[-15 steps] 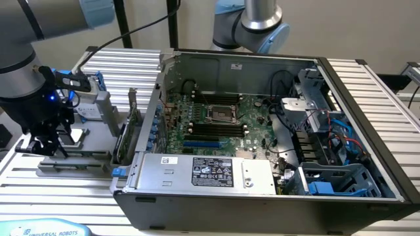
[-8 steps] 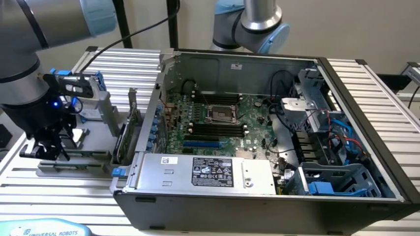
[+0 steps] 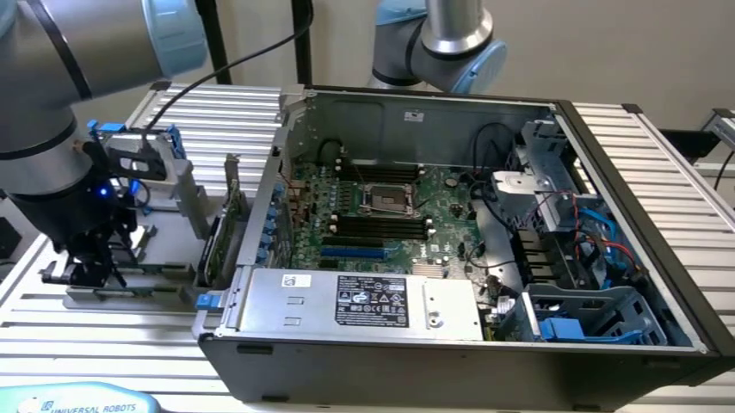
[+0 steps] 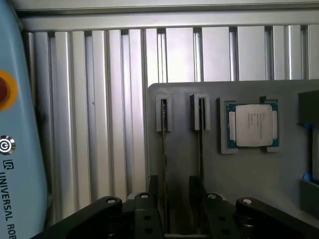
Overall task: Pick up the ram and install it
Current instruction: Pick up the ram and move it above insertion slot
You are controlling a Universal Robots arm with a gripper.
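The arm's gripper [image 3: 92, 268] hangs low over a grey tray [image 3: 155, 270] that lies on the slatted metal worktop [image 3: 643, 172], toward the worktop's edge on the exterior view's left, just beside the open computer case [image 3: 460, 361].

In the wrist view, the tray [image 4: 249, 184] carries two thin sticks standing on edge in parallel slotted holders. The ram [image 4: 163, 149] is the one farther from the tray's square recess, where a silver processor chip [image 4: 251, 124] sits. The second stick [image 4: 201, 149] stands between the ram and that chip.

The gripper [image 4: 174, 181] is lined up along the ram. Its black fingers [image 4: 195, 191] are spread apart, one on each side of the ram's thin edge, and a gap shows between ram and pads, so nothing is pinched. The finger on the chip's side is just beside the second stick.

Inside the case, the motherboard [image 3: 391, 215] lies flat with its black memory slots [image 3: 379, 228] showing. A light-blue teach pendant [image 4: 20, 149] rests on the worktop near the tray.
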